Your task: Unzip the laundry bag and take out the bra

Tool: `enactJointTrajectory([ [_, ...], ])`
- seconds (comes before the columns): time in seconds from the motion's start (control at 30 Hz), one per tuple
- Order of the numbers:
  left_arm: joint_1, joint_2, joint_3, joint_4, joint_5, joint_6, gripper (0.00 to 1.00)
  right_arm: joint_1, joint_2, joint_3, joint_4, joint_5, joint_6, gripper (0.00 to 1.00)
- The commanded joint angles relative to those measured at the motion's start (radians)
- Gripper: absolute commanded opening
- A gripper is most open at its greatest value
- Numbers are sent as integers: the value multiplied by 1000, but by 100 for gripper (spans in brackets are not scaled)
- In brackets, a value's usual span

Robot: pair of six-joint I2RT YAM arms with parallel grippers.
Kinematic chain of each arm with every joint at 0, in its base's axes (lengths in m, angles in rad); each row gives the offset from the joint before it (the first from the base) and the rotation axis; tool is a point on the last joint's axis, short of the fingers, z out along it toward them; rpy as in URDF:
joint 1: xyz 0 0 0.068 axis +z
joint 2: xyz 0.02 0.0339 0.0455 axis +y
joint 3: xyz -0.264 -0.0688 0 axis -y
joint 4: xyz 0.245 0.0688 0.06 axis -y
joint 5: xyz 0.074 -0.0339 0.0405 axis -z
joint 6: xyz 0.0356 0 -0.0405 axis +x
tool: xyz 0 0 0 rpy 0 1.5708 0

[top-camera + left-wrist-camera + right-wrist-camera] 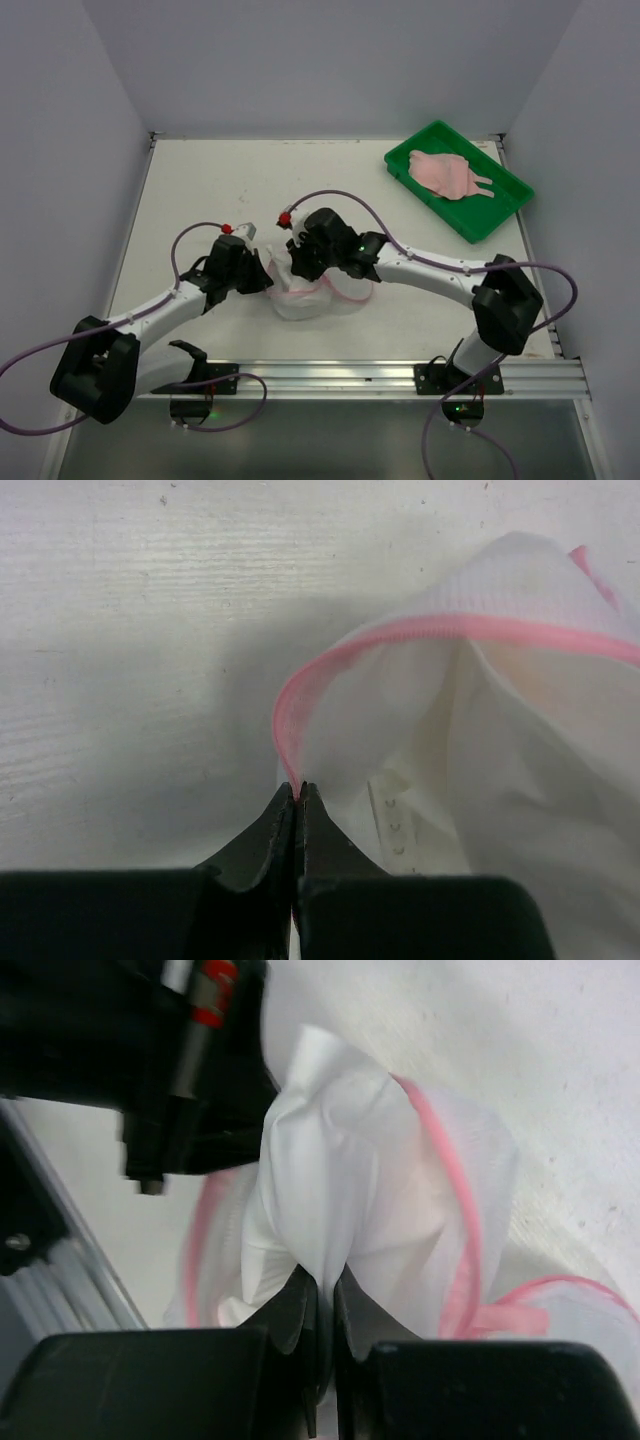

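Observation:
The white mesh laundry bag with pink zip trim sits at the table's middle, between both arms. My left gripper is shut on the pink trim at the bag's open rim. Through the opening, a white bra's hook strip shows inside. My right gripper is shut on a fold of smooth white bra cloth, its fingertips pinched on the cloth at the bag's mouth, with the pink trim beside it. The left gripper's body stands just left of the cloth.
A green plastic tray at the back right holds a pink garment. A metal rail runs along the near edge by the arm bases. White walls close in the table on three sides.

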Motion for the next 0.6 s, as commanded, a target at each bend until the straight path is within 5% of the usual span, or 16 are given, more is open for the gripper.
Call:
enactJointTrajectory([
  [0.0, 7, 6, 45, 31, 9, 3, 0, -21, -138, -21, 131, -118, 6, 0],
  [0.23, 7, 25, 74, 51, 40, 0, 0, -55, -232, -64, 330, -236, 73, 0],
  [0.43, 6, -20, 56, 100, 86, -7, 0, -70, -224, -104, 539, 22, 245, 0],
  [0.57, 6, -64, 78, 100, 121, 9, 0, -91, -172, -58, 608, 33, 384, 0],
])
